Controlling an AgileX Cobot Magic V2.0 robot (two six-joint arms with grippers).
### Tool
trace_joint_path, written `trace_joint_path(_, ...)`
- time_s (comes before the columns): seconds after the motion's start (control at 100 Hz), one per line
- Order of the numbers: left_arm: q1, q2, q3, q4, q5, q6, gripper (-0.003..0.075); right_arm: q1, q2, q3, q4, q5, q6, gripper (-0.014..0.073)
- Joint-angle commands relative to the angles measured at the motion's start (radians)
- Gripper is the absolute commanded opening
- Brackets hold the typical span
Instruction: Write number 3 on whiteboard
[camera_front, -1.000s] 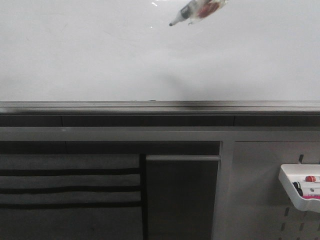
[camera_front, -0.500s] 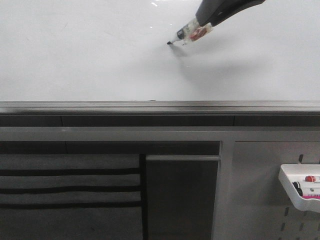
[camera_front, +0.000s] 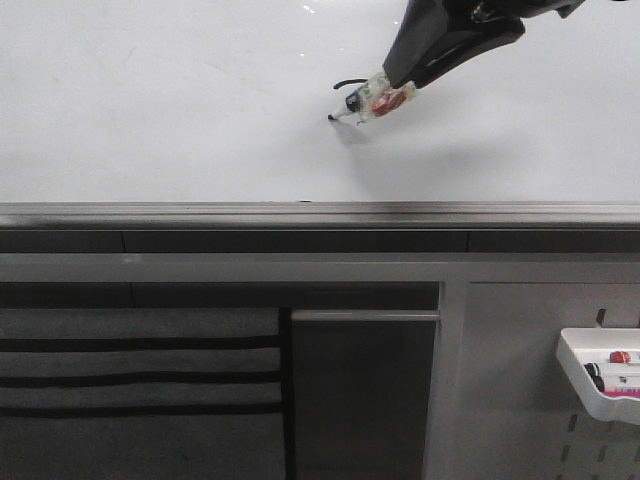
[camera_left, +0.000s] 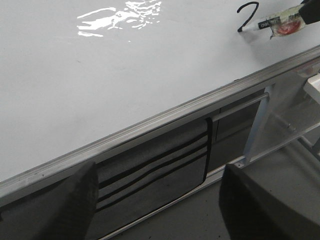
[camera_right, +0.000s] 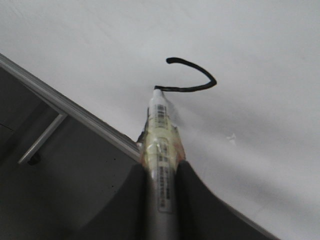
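Note:
The whiteboard (camera_front: 150, 100) fills the upper front view, with its grey rail (camera_front: 200, 212) along the lower edge. My right gripper (camera_front: 402, 72) comes in from the upper right, shut on a marker (camera_front: 375, 100) wrapped in clear tape. The marker's tip touches the board. Of the number 3 only one black hooked curve (camera_front: 350, 82) shows, just above the tip. The right wrist view shows the gripper (camera_right: 162, 175), the marker (camera_right: 160, 135) and the curve (camera_right: 197, 75). My left gripper (camera_left: 160, 205) is open and empty, below the rail. Its view shows the curve (camera_left: 248, 14) far off.
A small white tray (camera_front: 600, 385) with markers hangs on the pegboard at the lower right. A dark striped panel (camera_front: 140, 380) and a grey cabinet door (camera_front: 365, 400) lie below the rail.
My right gripper has come down and left into view with the marker. The tip has met the board and drawn a short black curve, ending lower and a little left.

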Motion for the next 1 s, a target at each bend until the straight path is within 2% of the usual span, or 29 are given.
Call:
trace_joint_path(0.0,0.003,-0.001,-0.027,-0.014,-0.073,-0.013,0.0475,-0.035,-0.023,-0.027,-0.019,-0.082,0.005,0.0003)
trace_joint_path(0.1,0.003,-0.001,-0.027,-0.014,-0.073,-0.013,0.0475,-0.067,-0.065,-0.016,-0.019,-0.010,0.005,0.0003)
trace_joint_path(0.23,0.003,-0.001,-0.027,-0.014,-0.073,-0.013,0.0475,-0.049,-0.082,0.024,0.014,0.058,0.005,0.0003)
trace_joint_path(0.44,0.003,-0.001,-0.027,-0.014,-0.073,-0.013,0.0475,0.068,-0.010,0.031,0.049,-0.145,0.005,0.0003)
trace_joint_path(0.52,0.003,-0.001,-0.027,-0.014,-0.073,-0.013,0.0475,0.092,-0.003,-0.010,0.051,-0.131,0.005,0.0003)
trace_joint_path(0.64,0.003,-0.001,-0.027,-0.014,-0.073,-0.013,0.0475,0.115,-0.086,-0.010,0.049,-0.072,-0.002,0.0003)
trace_joint_path(0.74,0.003,-0.001,-0.027,-0.014,-0.073,-0.013,0.0475,0.136,-0.196,0.031,0.049,-0.014,-0.097,0.0003)
trace_joint_path(0.99,0.003,-0.001,-0.027,-0.014,-0.073,-0.013,0.0475,0.144,-0.402,0.195,0.049,-0.011,-0.188,0.0003)
